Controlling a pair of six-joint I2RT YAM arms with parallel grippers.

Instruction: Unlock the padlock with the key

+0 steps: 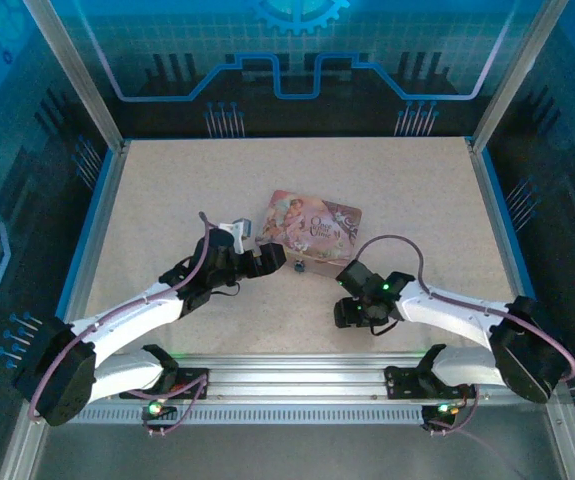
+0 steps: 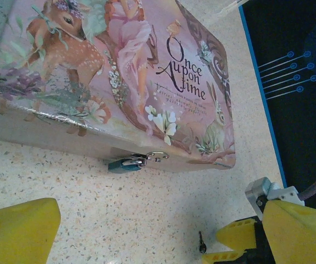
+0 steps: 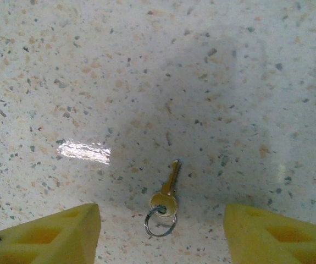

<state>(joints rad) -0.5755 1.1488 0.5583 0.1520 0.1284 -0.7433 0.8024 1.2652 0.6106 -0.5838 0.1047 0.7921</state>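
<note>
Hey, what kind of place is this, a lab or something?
Probably a robot test cell or demo booth. A left arm and a right arm are bolted at the near edge of a speckled table, metal posts frame it, and blue panels printed with circuit lines wall it in.

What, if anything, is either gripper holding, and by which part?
Nothing is held. The key lies flat on the table between the open fingers of the right gripper, untouched; the left gripper is open too, facing the tin.
</note>
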